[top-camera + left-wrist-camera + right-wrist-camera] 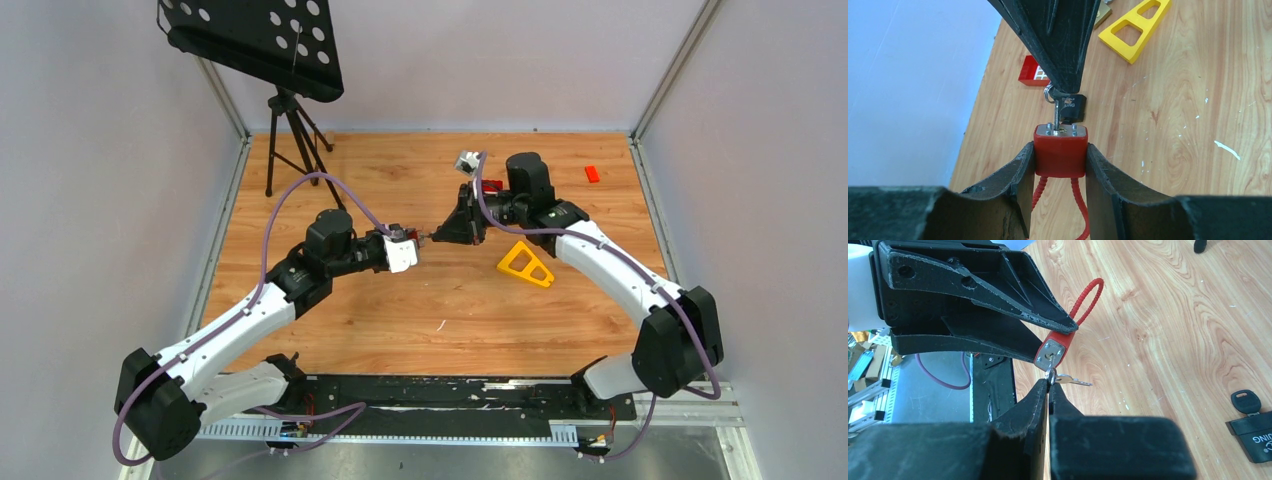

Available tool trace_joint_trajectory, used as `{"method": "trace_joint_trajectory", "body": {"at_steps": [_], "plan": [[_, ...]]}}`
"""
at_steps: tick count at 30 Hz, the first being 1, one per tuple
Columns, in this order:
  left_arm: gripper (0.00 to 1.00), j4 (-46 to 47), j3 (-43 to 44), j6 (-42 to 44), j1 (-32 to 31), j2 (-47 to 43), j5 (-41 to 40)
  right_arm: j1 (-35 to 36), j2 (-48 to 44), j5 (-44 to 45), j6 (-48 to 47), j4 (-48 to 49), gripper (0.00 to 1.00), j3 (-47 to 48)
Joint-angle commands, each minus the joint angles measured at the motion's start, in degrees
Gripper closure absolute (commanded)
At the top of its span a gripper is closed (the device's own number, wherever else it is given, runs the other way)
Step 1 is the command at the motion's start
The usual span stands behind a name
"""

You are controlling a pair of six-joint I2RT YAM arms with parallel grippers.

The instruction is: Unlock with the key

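Observation:
A red padlock (1060,156) with a red cable loop (1088,297) is held above the table, and my left gripper (1060,150) is shut on its body from both sides. The silver key (1056,117) stands in the keyhole on the lock's metal face. My right gripper (1049,386) is shut on the key's head at the ring (1050,375), tip to tip with the left gripper (418,238). A second silver key (1073,381) hangs off the ring. The two grippers meet at mid-table in the top view, where the lock itself is barely visible.
A yellow triangular frame (525,264) lies right of the grippers. A black key with a black tag (1246,401) lies on the wood. A red box (1034,72), a small red block (592,173) and a tripod stand (290,130) are farther back.

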Motion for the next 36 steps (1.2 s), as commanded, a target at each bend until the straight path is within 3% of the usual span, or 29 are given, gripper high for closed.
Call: {"method": "trace_joint_trajectory", "body": {"at_steps": [1,36], "plan": [[1.00,3.21,0.48,-0.25,-0.62,-0.29,0.02,-0.16,0.65,-1.62,1.89,3.30,1.00,1.06],[1.00,2.96,-0.04,3.84,-3.09,0.40,-6.92,-0.14,3.38,0.15,3.49,2.01,1.00,1.45]]}}
